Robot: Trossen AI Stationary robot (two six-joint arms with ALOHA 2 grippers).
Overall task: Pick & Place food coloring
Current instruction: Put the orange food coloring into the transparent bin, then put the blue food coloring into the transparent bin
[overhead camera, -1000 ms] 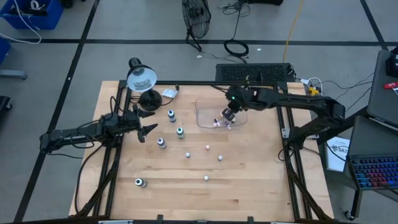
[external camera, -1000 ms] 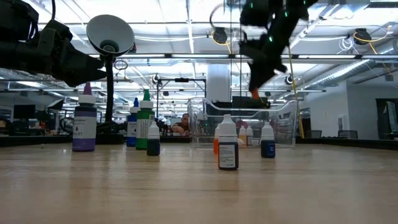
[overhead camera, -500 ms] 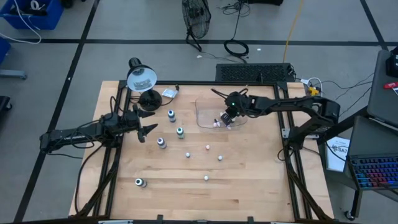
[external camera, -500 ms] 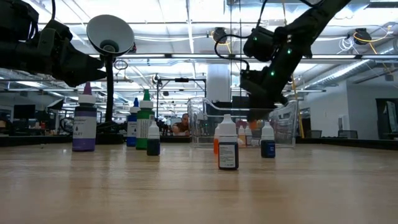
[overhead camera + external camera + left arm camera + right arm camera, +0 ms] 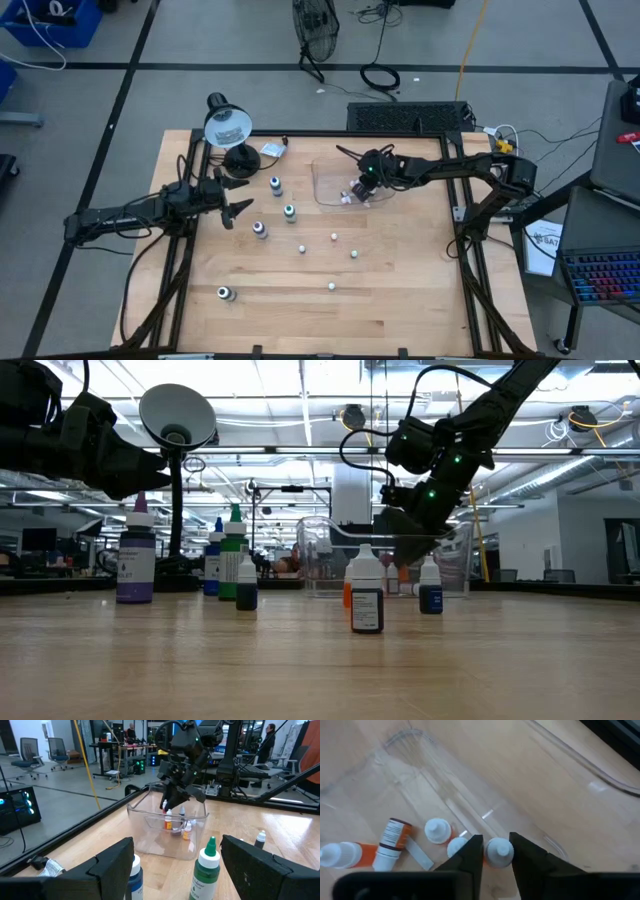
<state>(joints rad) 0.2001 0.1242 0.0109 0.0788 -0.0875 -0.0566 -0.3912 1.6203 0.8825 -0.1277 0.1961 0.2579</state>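
Observation:
A clear plastic tray (image 5: pixel 322 185) stands at the far middle of the table with several small food coloring bottles (image 5: pixel 395 840) in it. My right gripper (image 5: pixel 357 192) reaches down into it, slanting from the right. Its fingers are a little apart on either side of a white-capped bottle (image 5: pixel 499 852). The bottle's body below the cap is hidden. Larger bottles (image 5: pixel 289 212) and tiny ones (image 5: pixel 333 237) stand on the table's left and middle. One bottle (image 5: pixel 226 293) stands upright near the front. My left gripper (image 5: pixel 238 195) waits open at the left and points level toward the tray. My right gripper's fingers (image 5: pixel 475 852) stand close on either side of the bottle's white cap (image 5: pixel 492 849), pointing down at a slant from the table's right. A thin gap shows beside one finger. Whether the other finger touches the cap I cannot tell.
A desk lamp (image 5: pixel 228 125) stands at the far left corner, with a crumpled wrapper (image 5: pixel 272 150) beside it. Dark frame rails (image 5: pixel 470 270) run along the table's left and right sides. Bare wood lies at the front and right of the table.
My right gripper has sunk from well above the tray down into it, carrying an orange bottle between its fingers, and has tipped more steeply. The bottles on the table have stayed where they were.

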